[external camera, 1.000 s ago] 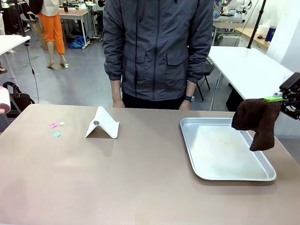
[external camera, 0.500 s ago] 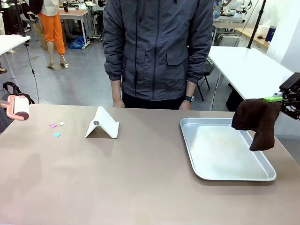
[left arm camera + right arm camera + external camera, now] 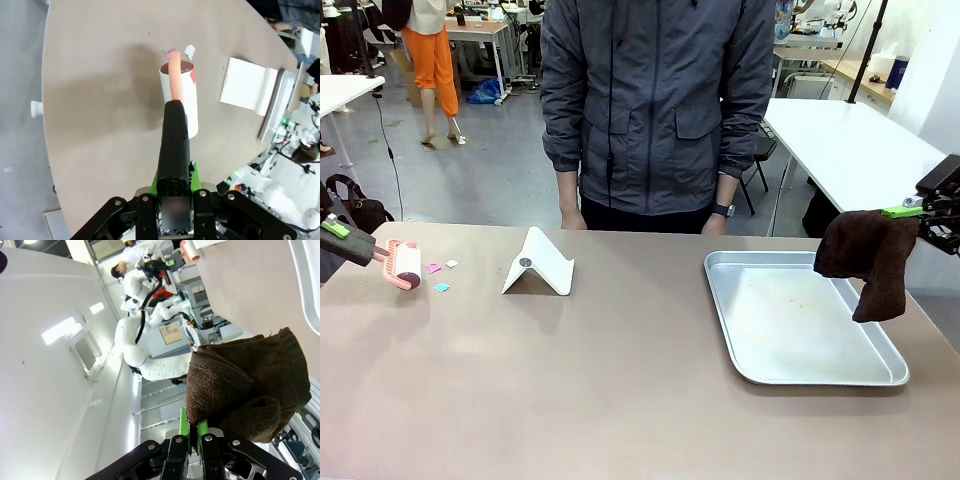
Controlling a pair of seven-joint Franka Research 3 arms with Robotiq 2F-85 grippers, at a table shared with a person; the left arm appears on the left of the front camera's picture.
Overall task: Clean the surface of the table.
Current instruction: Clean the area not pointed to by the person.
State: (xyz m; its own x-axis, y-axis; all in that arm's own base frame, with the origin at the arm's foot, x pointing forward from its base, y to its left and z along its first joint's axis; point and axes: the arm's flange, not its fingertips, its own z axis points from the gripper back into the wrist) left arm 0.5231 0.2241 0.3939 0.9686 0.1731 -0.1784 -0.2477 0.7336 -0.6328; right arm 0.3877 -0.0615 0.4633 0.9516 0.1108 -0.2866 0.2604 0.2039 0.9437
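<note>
Clamping white lint roller [image 3: 404, 265] (left gripper [image 3: 175, 182]), brown cloth [image 3: 865, 260] (right gripper [image 3: 193, 426]). Yet to clear 3 paper scraps [image 3: 433, 268] off tan table [image 3: 620, 390].

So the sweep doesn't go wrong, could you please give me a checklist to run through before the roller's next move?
1. Tool held: left gripper shut on the lint roller handle: ok.
2. Roller beside the paper scraps, short of them: ok.
3. Roller touching the table: cannot tell.
4. The white stand apart from the scraps: ok.
5. Cloth secure: right gripper shut on the brown cloth, off the table: ok.
6. The person's hands away from the scraps: ok.
</note>
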